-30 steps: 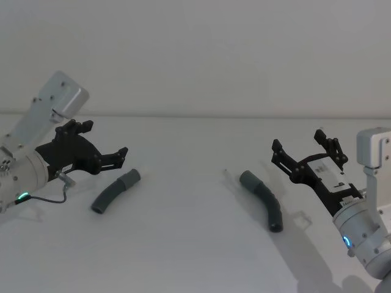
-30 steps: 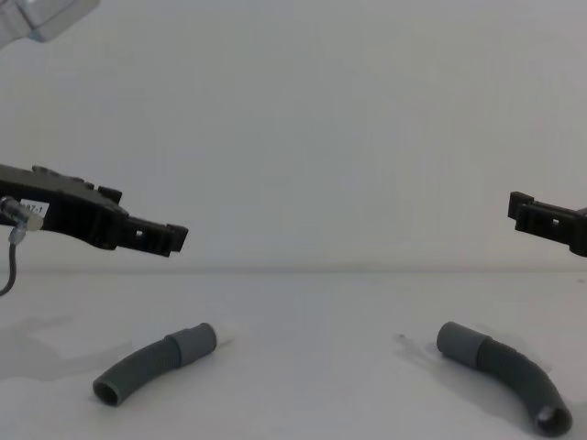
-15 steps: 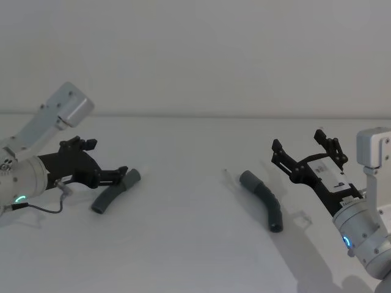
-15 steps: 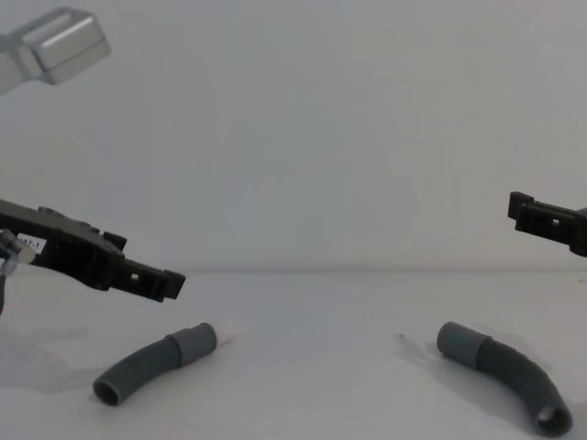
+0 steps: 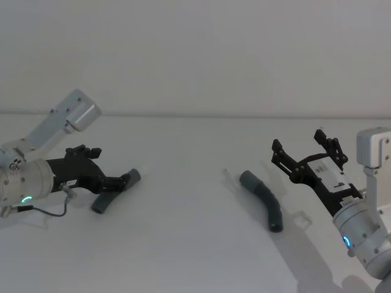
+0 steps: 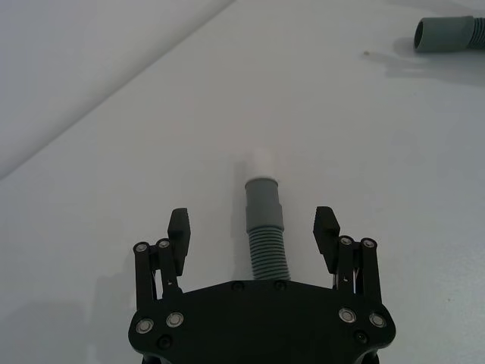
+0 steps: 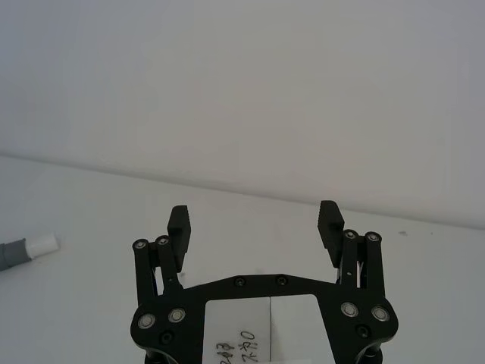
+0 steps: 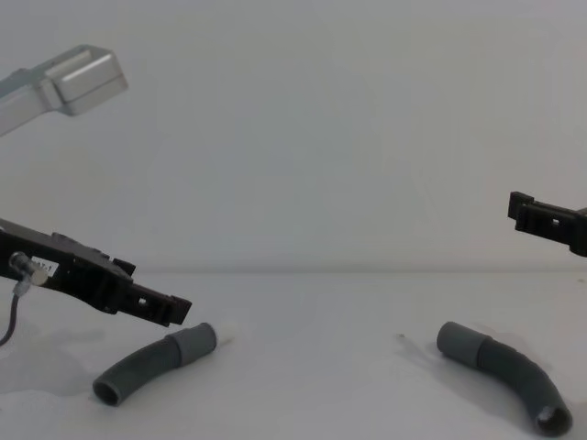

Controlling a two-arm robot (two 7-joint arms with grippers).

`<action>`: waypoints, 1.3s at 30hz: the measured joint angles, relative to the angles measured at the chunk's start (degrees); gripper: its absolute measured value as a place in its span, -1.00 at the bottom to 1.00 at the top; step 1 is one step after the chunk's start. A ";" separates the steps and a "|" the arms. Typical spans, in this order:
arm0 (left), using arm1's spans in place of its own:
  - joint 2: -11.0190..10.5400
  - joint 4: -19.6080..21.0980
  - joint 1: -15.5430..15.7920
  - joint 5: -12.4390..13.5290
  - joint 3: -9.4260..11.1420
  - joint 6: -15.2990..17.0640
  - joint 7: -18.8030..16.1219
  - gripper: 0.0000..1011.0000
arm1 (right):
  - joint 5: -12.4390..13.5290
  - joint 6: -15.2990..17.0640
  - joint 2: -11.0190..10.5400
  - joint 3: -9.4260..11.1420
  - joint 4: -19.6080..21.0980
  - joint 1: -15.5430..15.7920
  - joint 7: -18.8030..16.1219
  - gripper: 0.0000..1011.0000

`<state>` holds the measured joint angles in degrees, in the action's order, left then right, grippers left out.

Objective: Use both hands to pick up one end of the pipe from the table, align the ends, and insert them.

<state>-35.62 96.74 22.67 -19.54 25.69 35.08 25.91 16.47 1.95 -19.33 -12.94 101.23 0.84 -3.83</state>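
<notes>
Two curved dark grey corrugated pipe pieces lie apart on the white table (image 5: 195, 250). The left piece (image 5: 109, 196) (image 8: 147, 364) has a grey cuff (image 6: 263, 201) with a white tip (image 6: 259, 161). My left gripper (image 5: 120, 181) (image 6: 252, 221) is open and low over this piece, one finger on each side just behind the cuff. In the chest view the left gripper (image 8: 176, 312) sits slightly above the cuff. The right piece (image 5: 264, 196) (image 8: 506, 371) lies untouched. My right gripper (image 5: 305, 151) (image 7: 255, 214) hangs open above the table, right of that piece, holding nothing.
A plain pale wall rises behind the table's far edge (image 5: 195, 116). A thin cable (image 5: 49, 210) loops down from the left wrist. The gap on the table between the two pieces is bare.
My left gripper has dropped and moved in over the left pipe piece, from well above it to straddling it. The right arm and both pieces have not moved.
</notes>
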 joint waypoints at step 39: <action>4.11 -6.84 3.34 -0.47 3.04 2.52 0.73 0.98 | 0.00 0.00 0.00 0.00 0.00 0.00 0.00 0.98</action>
<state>-31.51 89.90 26.00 -20.01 28.73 37.60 26.64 16.46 1.95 -19.34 -12.94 101.23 0.84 -3.83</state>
